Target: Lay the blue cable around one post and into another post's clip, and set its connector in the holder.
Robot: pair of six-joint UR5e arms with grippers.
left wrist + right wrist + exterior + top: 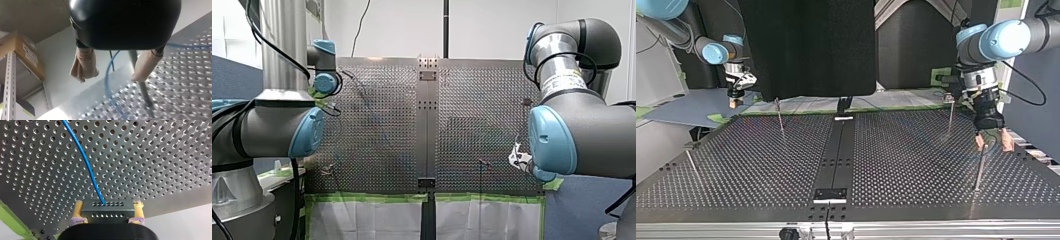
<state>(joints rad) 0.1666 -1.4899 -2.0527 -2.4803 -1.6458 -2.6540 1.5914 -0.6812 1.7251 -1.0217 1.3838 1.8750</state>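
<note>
In the right wrist view my right gripper (107, 216) is shut on a dark connector block (107, 210) with yellow pads. The blue cable (84, 160) runs from the block out over the perforated table (155, 165). In the top view this gripper (736, 102) hangs at the far left edge of the table. My left gripper (992, 141) is at that view's right, open, its beige pads either side of a thin post's (980, 167) top. The left wrist view shows the open left gripper (112, 75) with the blue cable (107, 80) passing between its fingers and the post (142, 87) by one pad.
More thin posts stand on the table: one at the top view's far left (780, 117), one far right (950, 115), one near left (692, 162). A dark centre strip holds a black plate (831, 194) near the front edge. A large dark panel (811, 45) hangs behind.
</note>
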